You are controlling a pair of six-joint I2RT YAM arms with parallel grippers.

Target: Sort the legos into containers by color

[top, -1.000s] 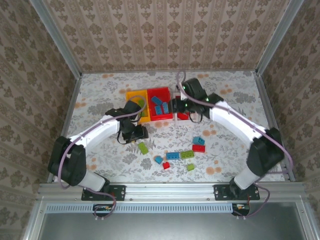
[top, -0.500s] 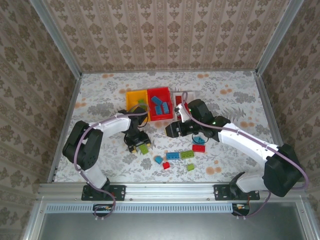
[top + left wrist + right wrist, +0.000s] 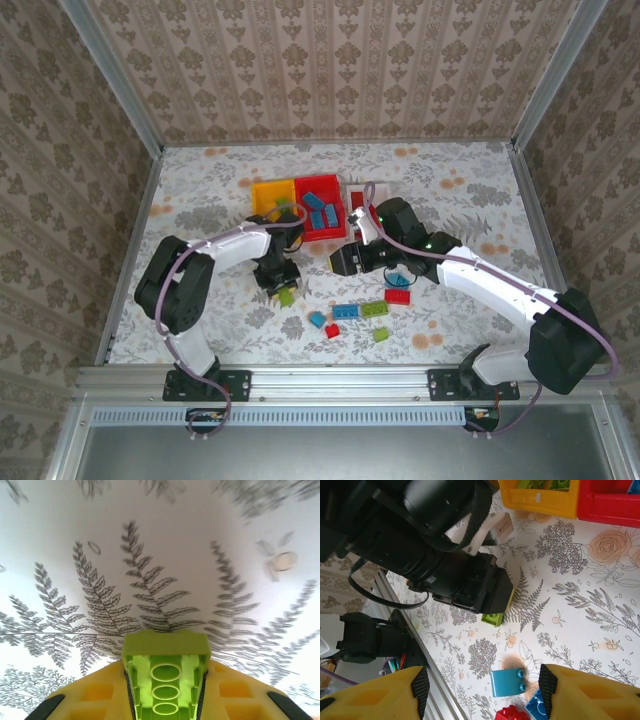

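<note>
Closing over the last half second, the left gripper (image 3: 166, 695) now pinches the lime brick (image 3: 165, 650) on the table, near-left of the red bin (image 3: 322, 236). A green pickup is in hand. Next it needs a lift and a short carry to the yellow-orange bin (image 3: 262, 190), just left of the red bin, where the greens lie. The right gripper (image 3: 483, 685) hangs part open and empty on the near side of the red bin, above loose bricks (image 3: 346, 311) in 3 colours. Nothing seems to bar the path.

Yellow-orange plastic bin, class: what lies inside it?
Lime green studded plastic bricks lie inside the yellow-orange plastic bin. How many cannot be told: the left arm covers the bin's near end in the top view, and the right wrist view cuts off most of its inside.
</note>
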